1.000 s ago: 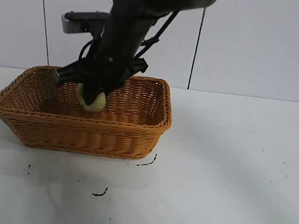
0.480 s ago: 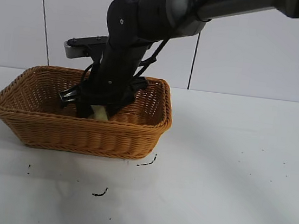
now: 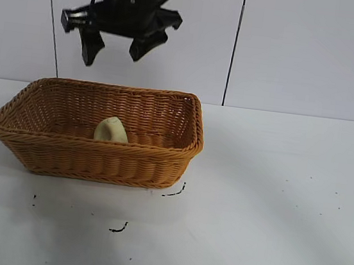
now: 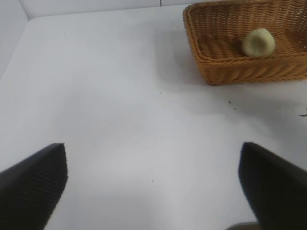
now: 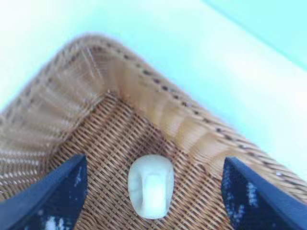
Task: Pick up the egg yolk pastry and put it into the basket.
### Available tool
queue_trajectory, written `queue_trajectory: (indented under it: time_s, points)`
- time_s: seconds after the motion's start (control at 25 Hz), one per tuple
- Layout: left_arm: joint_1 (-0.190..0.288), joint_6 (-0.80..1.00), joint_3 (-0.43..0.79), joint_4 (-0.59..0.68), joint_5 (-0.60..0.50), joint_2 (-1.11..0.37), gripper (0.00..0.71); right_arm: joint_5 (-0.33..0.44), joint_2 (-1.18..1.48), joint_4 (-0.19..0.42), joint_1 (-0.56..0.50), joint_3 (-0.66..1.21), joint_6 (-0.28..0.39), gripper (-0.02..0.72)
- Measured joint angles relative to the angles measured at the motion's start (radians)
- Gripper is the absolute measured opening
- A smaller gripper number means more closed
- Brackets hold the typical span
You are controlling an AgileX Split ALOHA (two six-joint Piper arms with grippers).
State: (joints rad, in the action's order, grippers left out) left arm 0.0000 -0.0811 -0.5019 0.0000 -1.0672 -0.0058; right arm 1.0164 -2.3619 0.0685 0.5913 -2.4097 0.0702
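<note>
**Ana:** Across the left half of the exterior view, the large rectangular orange-brown woven wicker basket [image 3: 99, 133] with its braided rim is sitting on the white table [image 3: 270, 215]. Is the job looking finished to you?

**Ben:** I am judging it as good as done. The small pale yellow-green dome-shaped egg yolk pastry [image 3: 111, 130] is lying on the basket's woven floor, near the front wall and roughly midway along it, tipped onto its side rather than resting on its flat base. Nothing is touching it.

**Ana:** So what is left?

**Ben:** Only pulling the arm clear, I would say.

**Ana:** And the arm's pose?

**Ben:** The black right gripper [image 3: 113, 46] is hanging at the upper left of the frame, well above the basket rim, tilted downward over the basket. Its jaws are standing wide apart and gripping nothing. In the right wrist view the pastry is showing between the two dark fingers [image 5: 50, 199], far below them.

**Ana:** And the other arm?

**Ben:** The left gripper [image 4: 153, 184] is idling over bare table, well apart from the basket, which is sitting at the upper right of its wrist view. Its jaws are spread wide too, and are holding nothing.
</note>
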Motion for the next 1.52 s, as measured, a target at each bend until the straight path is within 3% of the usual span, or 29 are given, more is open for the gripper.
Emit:
queue_trajectory:
  time_s: [0.16,0.4,0.64,1.16,1.52]
  points:
    - [0.0,0.0,0.0,0.0,0.0,0.0,0.697,0.053,0.0,0.017,-0.11,-0.001,-0.005,0.559]
    - [0.0,0.0,0.0,0.0,0.0,0.0,0.697,0.108,0.0,0.033,-0.311,-0.002,-0.07,0.559]
    - [0.0,0.0,0.0,0.0,0.0,0.0,0.697,0.192,0.0,-0.003,-0.457,-0.002,-0.076,0.559]
    - [0.0,0.0,0.0,0.0,0.0,0.0,0.697,0.199,0.046,-0.001,-0.517,0.01,-0.076,0.559]
    - [0.0,0.0,0.0,0.0,0.0,0.0,0.697,0.196,0.301,0.012,-0.55,0.279,-0.07,0.559]
